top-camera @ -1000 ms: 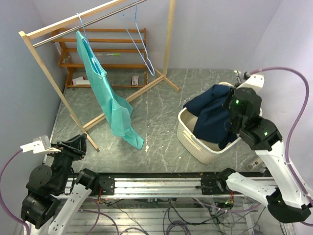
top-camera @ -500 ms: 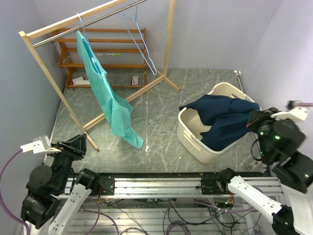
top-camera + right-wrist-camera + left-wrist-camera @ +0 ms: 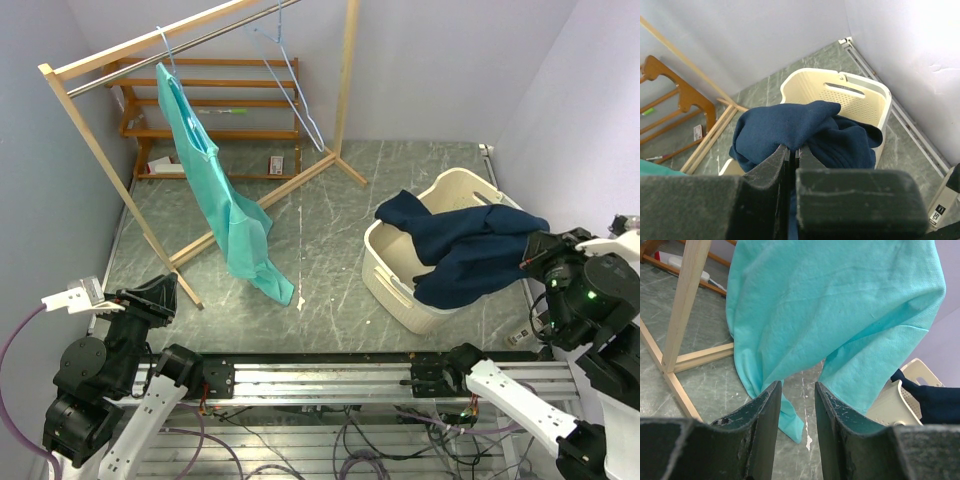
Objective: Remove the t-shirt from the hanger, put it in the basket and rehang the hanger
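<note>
Two end effectors are sitting nearest me: the left end effector is waiting slightly parted on nothing, and the right end effector is clenching the navy garment draping over the white basket. Farther back, the teal t-shirt is hanging from its blue hanger on the rail, its lowest tip reaching the worktop.

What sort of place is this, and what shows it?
Probably a mock laundry corner in a robot lab: a teal t-shirt hangs on a wooden rack, a navy garment spills from a white basket.
</note>
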Robot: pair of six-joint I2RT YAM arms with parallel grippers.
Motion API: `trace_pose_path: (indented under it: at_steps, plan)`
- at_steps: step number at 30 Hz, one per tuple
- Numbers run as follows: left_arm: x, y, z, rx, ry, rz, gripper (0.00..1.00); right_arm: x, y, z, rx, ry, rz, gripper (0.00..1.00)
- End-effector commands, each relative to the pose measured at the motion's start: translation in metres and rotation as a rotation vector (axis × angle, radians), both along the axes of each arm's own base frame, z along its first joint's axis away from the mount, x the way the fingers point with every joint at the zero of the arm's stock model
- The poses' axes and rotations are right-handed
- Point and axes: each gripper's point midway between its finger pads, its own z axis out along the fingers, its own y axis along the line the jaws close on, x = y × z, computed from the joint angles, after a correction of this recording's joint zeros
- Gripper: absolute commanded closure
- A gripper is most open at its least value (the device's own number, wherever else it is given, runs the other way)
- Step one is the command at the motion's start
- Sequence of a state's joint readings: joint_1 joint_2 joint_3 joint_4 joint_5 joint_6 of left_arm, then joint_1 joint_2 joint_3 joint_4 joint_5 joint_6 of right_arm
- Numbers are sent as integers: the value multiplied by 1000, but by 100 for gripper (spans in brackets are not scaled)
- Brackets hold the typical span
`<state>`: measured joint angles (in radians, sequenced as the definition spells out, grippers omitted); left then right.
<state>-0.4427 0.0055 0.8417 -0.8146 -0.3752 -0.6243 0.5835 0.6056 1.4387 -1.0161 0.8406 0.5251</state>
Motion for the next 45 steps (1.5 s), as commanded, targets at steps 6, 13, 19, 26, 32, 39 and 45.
trace_pose_path:
  at_steps: [6,13,19,26,32,39,45]
  plan:
    - [-3,4,4,-17,-11,10,56,-33,-34,26,57,-103,-81,100]
    - [-3,4,4,-18,-10,12,56,-24,-25,23,41,-90,-53,100]
    - [-3,4,4,-17,-12,10,56,34,29,10,-81,4,69,100]
    - [-1,2,4,-12,-8,6,50,117,114,-41,-243,282,272,79]
    - [-3,2,4,-15,-13,2,49,121,120,-77,-233,347,274,64]
    - [-2,0,5,-10,-18,-7,49,81,212,-35,-107,119,877,42]
    - [-2,1,5,-11,-17,-5,49,51,315,5,-80,42,1372,41]
